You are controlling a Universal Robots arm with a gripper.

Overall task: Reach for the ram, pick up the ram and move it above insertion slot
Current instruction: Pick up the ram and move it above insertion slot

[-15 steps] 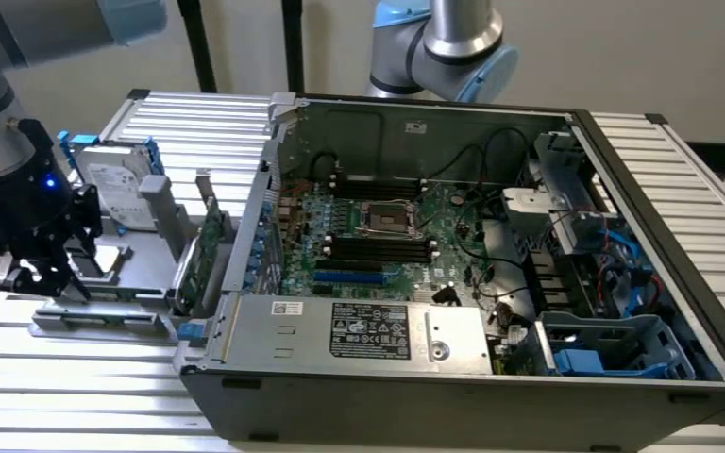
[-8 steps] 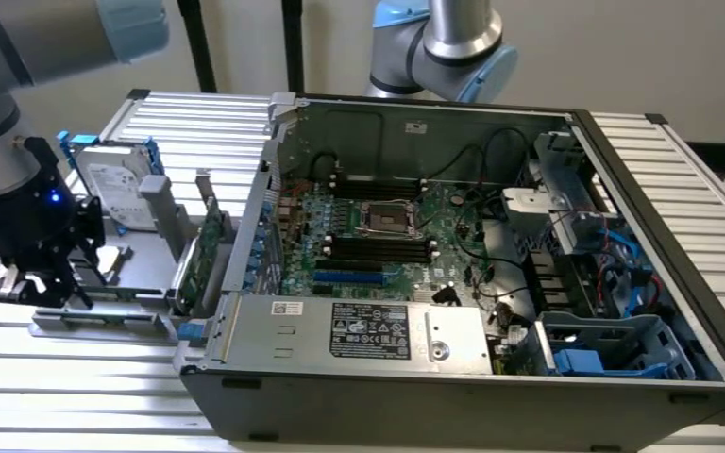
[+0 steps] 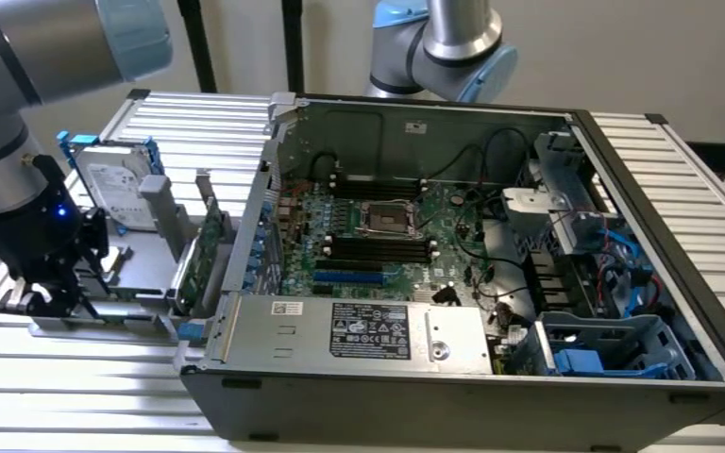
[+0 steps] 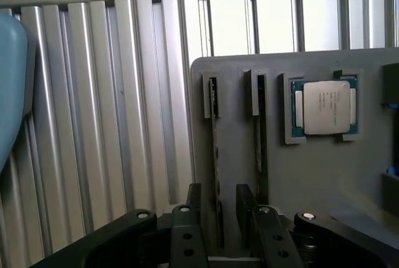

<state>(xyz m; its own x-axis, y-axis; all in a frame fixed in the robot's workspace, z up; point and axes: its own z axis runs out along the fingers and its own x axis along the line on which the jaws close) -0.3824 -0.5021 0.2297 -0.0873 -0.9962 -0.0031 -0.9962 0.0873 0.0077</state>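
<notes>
I see gripper (image 4: pixel 218 194) jaws released, one either side of the ram (image 4: pixel 215 143). It stands on edge in the grey holder (image 4: pixel 312 174), nine o'clock of the insertion slot (image 3: pixel 376 247), exterior view.

A pale wall (image 3: pixel 640 57) backs the ribbed aluminium table (image 3: pixel 86 387).

Ribbed metal table (image 3: pixel 73 387), bearing open computer case (image 3: pixel 463 401), grey parts holder (image 4: pixel 305 181)
</notes>
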